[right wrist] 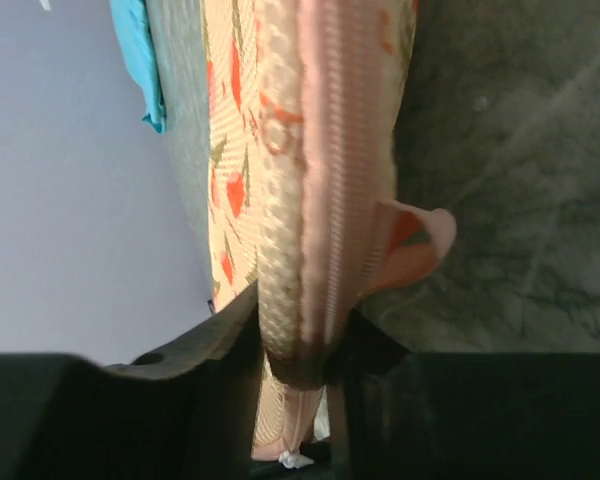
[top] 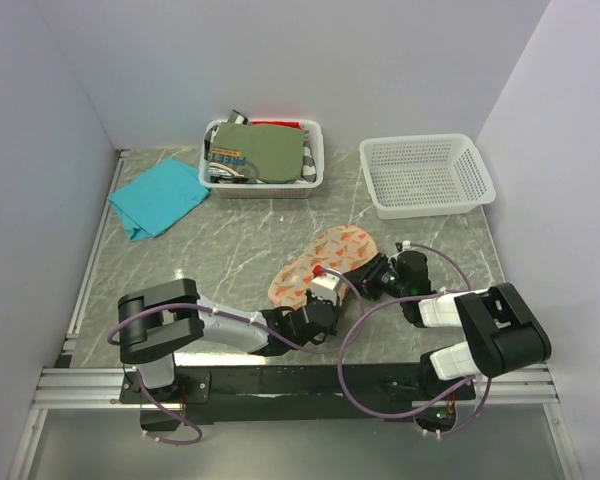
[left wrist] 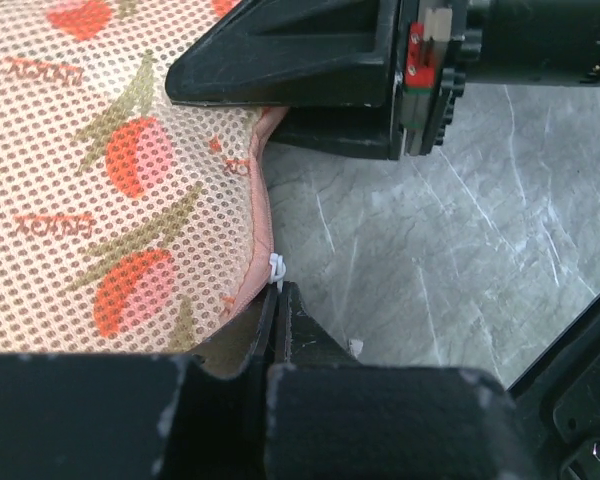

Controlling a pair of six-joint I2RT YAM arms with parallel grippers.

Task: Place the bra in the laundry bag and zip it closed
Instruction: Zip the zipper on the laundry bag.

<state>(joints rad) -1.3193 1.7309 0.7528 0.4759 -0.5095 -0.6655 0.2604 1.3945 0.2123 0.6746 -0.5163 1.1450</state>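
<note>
The laundry bag point(top: 325, 260), pinkish-beige mesh with orange-red print, lies on the marble table near the arms. In the left wrist view its mesh point(left wrist: 110, 180) fills the left side. My left gripper point(top: 318, 290) point(left wrist: 278, 290) is shut on the white zipper pull point(left wrist: 276, 268) at the bag's pink edge. My right gripper point(top: 358, 272) point(right wrist: 300, 345) is shut on the bag's edge point(right wrist: 315, 200), with the zipper seam running between its fingers. It also shows in the left wrist view point(left wrist: 310, 60), just beyond the bag. The bra is not in view.
A white basket point(top: 315, 160) with an olive-green folded garment point(top: 270, 152) stands at the back centre. An empty white mesh basket point(top: 425, 175) stands at the back right. A teal cloth point(top: 158, 197) lies at the back left. Walls close in on the left, back and right.
</note>
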